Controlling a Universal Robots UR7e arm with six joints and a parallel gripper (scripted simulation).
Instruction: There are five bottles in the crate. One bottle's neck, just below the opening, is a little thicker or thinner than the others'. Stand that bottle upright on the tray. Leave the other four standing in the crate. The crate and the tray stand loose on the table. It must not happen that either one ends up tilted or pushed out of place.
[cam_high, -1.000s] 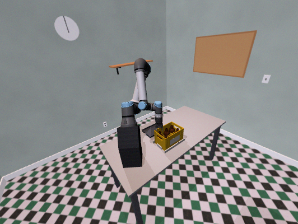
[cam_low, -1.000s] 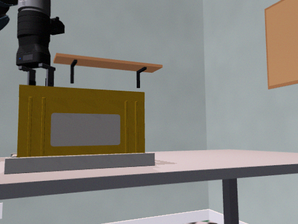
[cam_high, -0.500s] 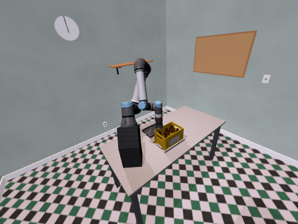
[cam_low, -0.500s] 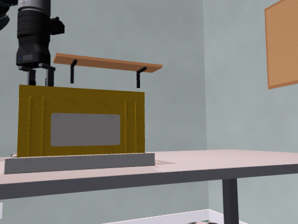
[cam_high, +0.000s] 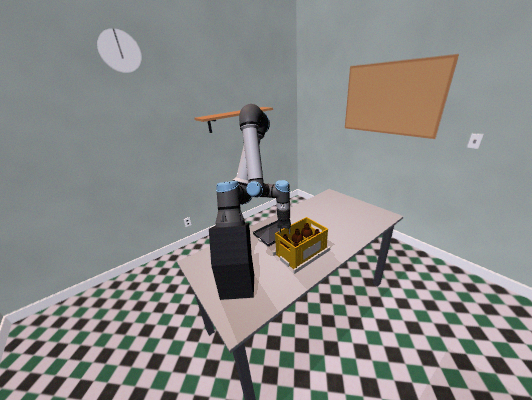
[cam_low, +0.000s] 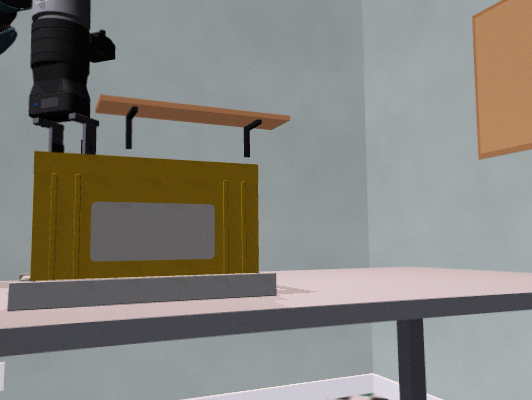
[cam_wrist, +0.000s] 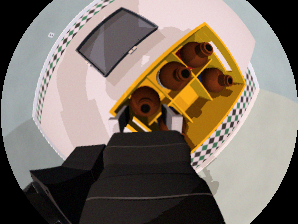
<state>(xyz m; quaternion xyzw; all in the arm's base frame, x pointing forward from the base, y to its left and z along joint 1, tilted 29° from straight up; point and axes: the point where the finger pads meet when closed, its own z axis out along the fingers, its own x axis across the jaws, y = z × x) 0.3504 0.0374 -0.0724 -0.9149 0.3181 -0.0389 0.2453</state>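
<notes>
The gripper, jaws fully apart and holding nothing, stands at upper left of the exterior view over the crate. Below it in the wrist view is one bottle. Risk: an off-centre descent strikes the neck or shifts the loose crate.

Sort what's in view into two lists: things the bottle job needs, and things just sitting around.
Belongs to the job:
- yellow crate
- brown bottles standing in it
- dark tray beside the crate
- pincer, open and empty, above the crate's end

Just about:
- wall shelf
- cork board
- wall clock
- grey slab under the crate
</notes>
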